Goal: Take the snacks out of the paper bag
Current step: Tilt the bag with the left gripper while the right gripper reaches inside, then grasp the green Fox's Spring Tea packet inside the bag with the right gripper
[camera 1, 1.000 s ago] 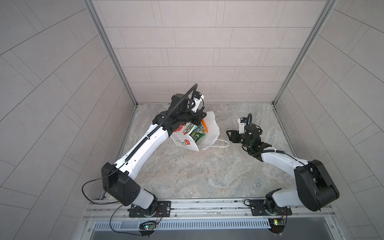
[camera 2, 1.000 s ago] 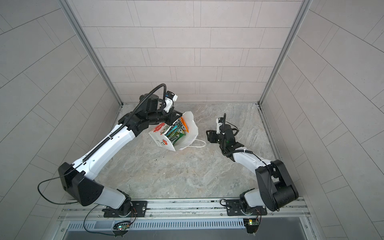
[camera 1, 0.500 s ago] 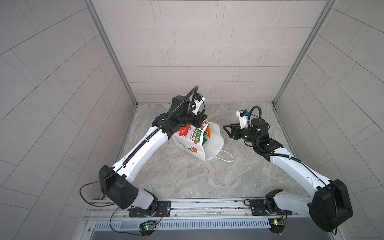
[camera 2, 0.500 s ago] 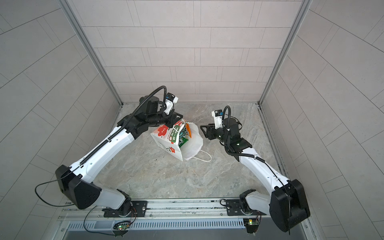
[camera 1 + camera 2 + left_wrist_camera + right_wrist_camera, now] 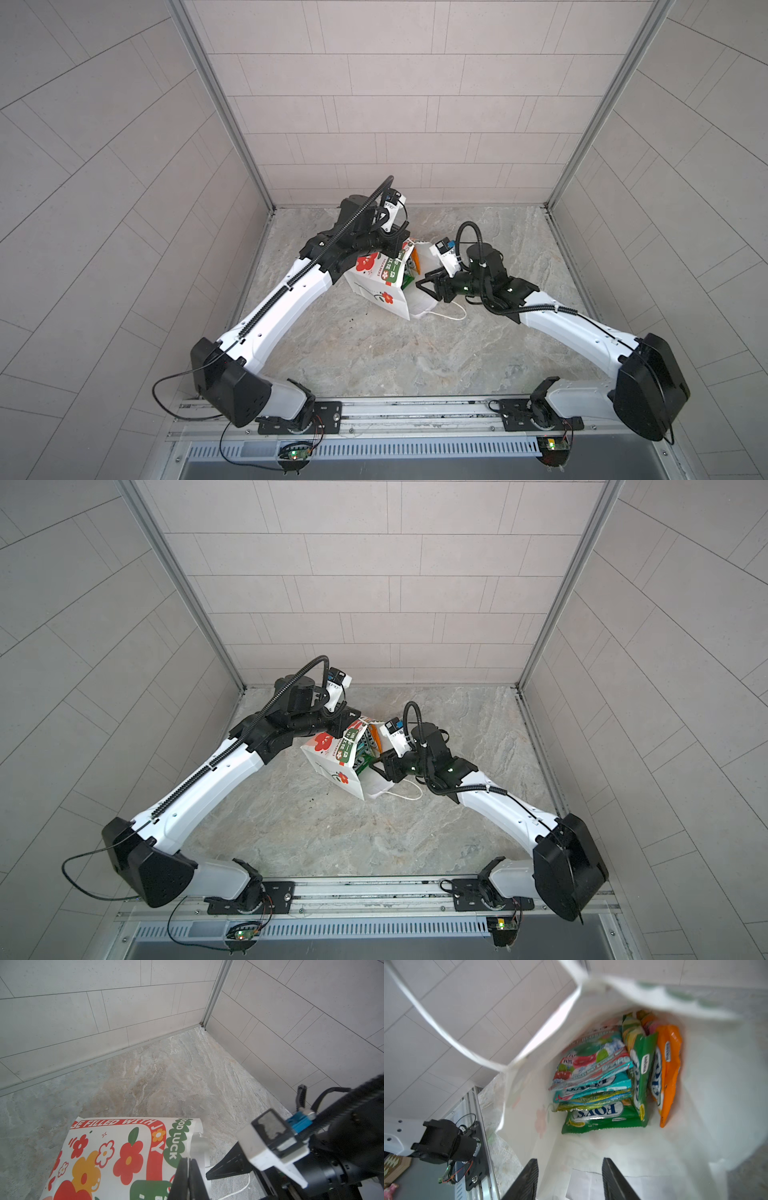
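The white paper bag (image 5: 380, 291) (image 5: 334, 766) with red flowers lies tilted, its mouth turned to the right. My left gripper (image 5: 188, 1167) (image 5: 397, 249) (image 5: 345, 725) is shut on the paper bag's upper rim (image 5: 196, 1142), a thin white edge pinched between the jaws. Inside the paper bag (image 5: 716, 1084) the snacks lie packed together: green (image 5: 602, 1118), teal with red (image 5: 591, 1068) and orange (image 5: 668, 1068) FOX'S packets. Their edges show at the mouth in both top views (image 5: 409, 270) (image 5: 365, 750). My right gripper (image 5: 570, 1176) (image 5: 424, 286) (image 5: 376, 766) is open at the mouth, holding nothing, short of the packets.
A loose white cord handle (image 5: 451, 316) (image 5: 409, 796) trails on the marble floor under my right wrist. The other handle (image 5: 436, 1028) hangs across the right wrist view. Tiled walls close in the back and both sides, and a metal rail (image 5: 374, 419) runs along the front.
My right gripper has swung left from the floor's right side to the bag's mouth, its jaws a little narrower. The left arm has brought the bag lower and toward the middle.
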Tool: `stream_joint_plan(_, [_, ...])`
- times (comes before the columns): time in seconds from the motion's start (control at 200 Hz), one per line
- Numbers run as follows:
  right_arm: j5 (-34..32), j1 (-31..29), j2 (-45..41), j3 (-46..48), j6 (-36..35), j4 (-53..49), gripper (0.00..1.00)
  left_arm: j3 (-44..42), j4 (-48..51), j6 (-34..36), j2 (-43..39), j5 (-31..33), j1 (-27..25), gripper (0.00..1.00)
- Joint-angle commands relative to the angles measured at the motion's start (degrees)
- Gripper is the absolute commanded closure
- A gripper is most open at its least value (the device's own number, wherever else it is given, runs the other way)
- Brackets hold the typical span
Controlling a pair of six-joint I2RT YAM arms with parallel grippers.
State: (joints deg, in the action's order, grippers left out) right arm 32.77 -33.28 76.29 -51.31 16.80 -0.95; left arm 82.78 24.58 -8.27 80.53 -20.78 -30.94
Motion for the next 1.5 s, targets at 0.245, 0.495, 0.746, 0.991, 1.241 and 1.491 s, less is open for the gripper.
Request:
stream_joint_plan(0.245, [-8.8,-5.2,8.0,-4.8,-6.7,-5.0,0.6,-1.8,-3.7,0.2,-3.5,2.6,0.0,1.0])
stream_joint_plan(0.495, [-23.6,-7.5,12.8,-7.6,-6.6,-4.4,0.6,-1.9,-3.8,0.4,-3.9,2.5,0.0,1.0])
stream_joint_plan(0.746, [-28.1,-7.5,17.0,-8.8,-5.6,0.8,0.65,-2.0,-4.0,0.4,-4.1,2.3,0.0,1.0])
stream_joint_plan(0.991, [-31.0,-7.5,20.7,-9.5,-5.1,6.1,0.68,-2.0,-4.2,0.4,-4.0,1.9,0.0,1.0])
stream_joint_plan(1.241, [-35.5,-7.5,24.3,-11.8,-4.3,8.7,0.7,-2.0,-4.2,0.4,-4.1,1.6,0.0,1.0])
stream_joint_plan(1.491, [-38.9,-7.5,27.4,-14.1,-4.6,9.9,0.69,-2.0,-4.1,0.5,-4.1,1.4,0.0,1.0])
